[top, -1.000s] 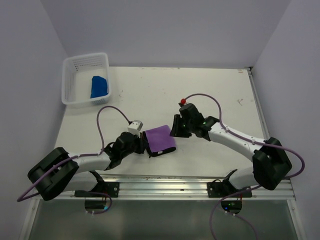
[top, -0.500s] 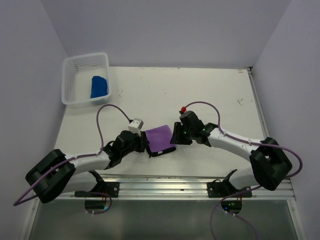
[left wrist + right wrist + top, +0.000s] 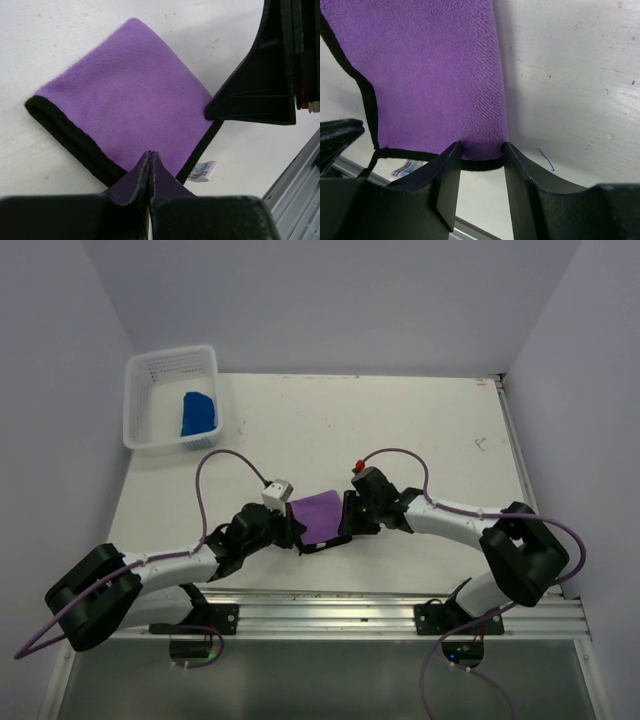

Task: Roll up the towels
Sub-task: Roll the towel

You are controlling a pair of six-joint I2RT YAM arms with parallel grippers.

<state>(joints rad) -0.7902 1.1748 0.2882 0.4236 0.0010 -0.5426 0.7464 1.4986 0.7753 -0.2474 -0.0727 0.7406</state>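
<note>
Top view: small purple towel [image 3: 320,512], soft cloth with a black hem, lies flat on the white table [image 3: 420,430] near the front edge, between the two arms. Left gripper [image 3: 293,532] sits at its near-left corner, right gripper [image 3: 348,518] at its right edge. Only the right one touches the cloth. Bright blue towel [image 3: 197,413] sits inside the white plastic mesh basket [image 3: 136,410] at the far-left corner, well apart from both arms.

Left wrist: left gripper pressed together, above the purple towel's nearest corner. Cloth lies flat below the tips. Rest of the towel is flat, spread away from the claw. Small white label [image 3: 202,171] pokes out at the hem just right of the tips. A black finger of the right gripper touches the towel's right corner.

Right wrist: right gripper spread, fingers [image 3: 447,175] apart, the towel's hemmed edge lying in the gap. Cloth between them is flat, not bunched. Towel runs up and left from the claw, with bare table to the right.
</note>
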